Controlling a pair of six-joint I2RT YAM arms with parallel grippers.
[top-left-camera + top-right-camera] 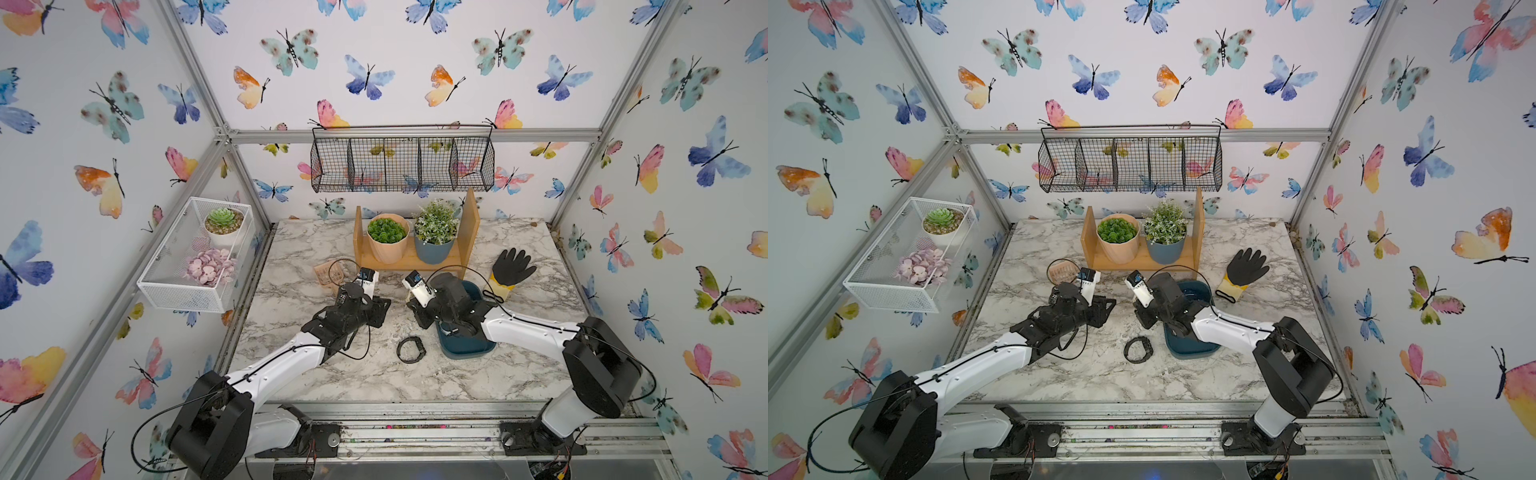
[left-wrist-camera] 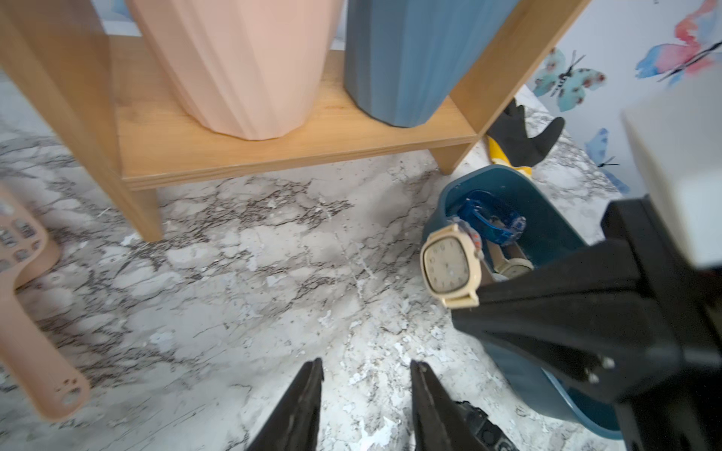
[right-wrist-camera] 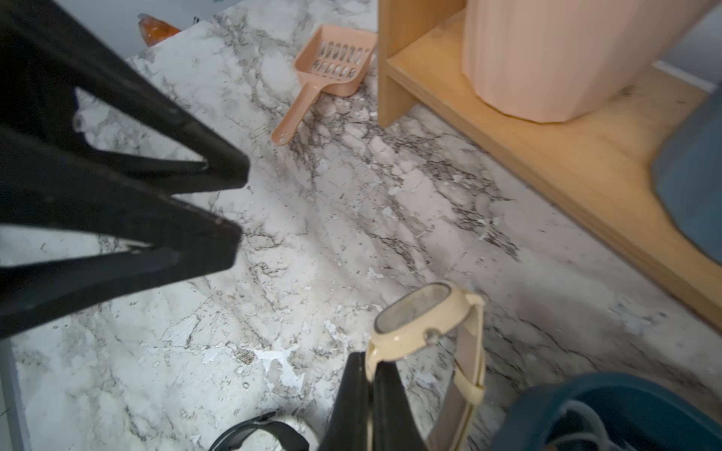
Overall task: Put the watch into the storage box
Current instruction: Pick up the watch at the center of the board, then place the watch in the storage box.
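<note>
1. Marble table [image 1: 374, 374], butterfly wallpaper all round. In both top views a black watch [image 1: 419, 349] lies flat just beside the teal storage box [image 1: 465, 353], and the right arm covers most of the box.
2. The right wrist view gives what the top views hide: the right claw [image 3: 371, 365] is clenched on the strap of a cream watch [image 3: 414, 316], held up just beside the box rim.
3. The left wrist view catches that watch's square dial face-on, plus a blue watch [image 2: 496, 224] lying inside the box.
4. The left claw [image 2: 367, 369] is released, nothing between its fingers, over bare table.
</note>
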